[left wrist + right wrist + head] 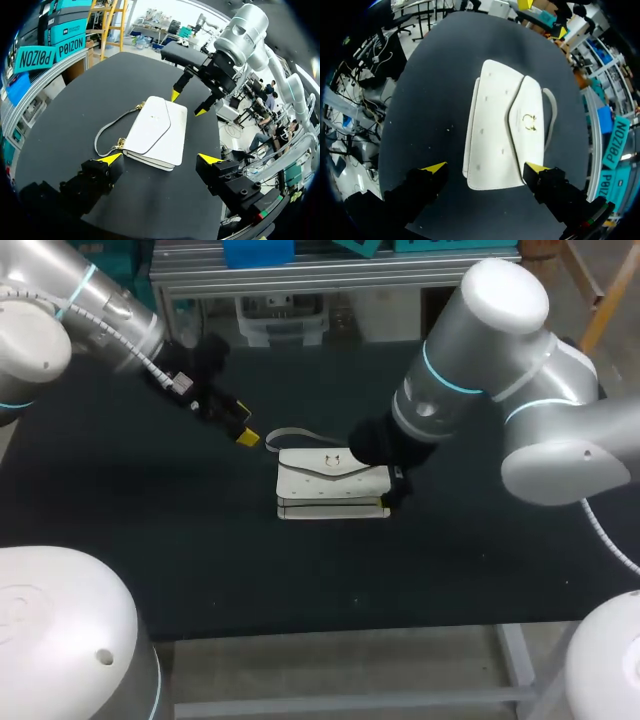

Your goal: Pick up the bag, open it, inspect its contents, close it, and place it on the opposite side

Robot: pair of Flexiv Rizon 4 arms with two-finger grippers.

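Lying flat on the black table [150, 560] in the head view, the white bag [332, 483] has its flap shut and its grey strap [290, 432] looping toward the left gripper [243, 427], which hangs just beside that strap. One of the right gripper's fingers shows at the bag's other end. From the left wrist, the left gripper [160, 159] has its jaws wide apart over the bag's near end, and the right gripper [189, 103], also parted, hangs beyond the far end. From the right wrist, the right gripper [485, 168] is spread wider than the bag's near end, with the gold clasp [528, 121] facing up.
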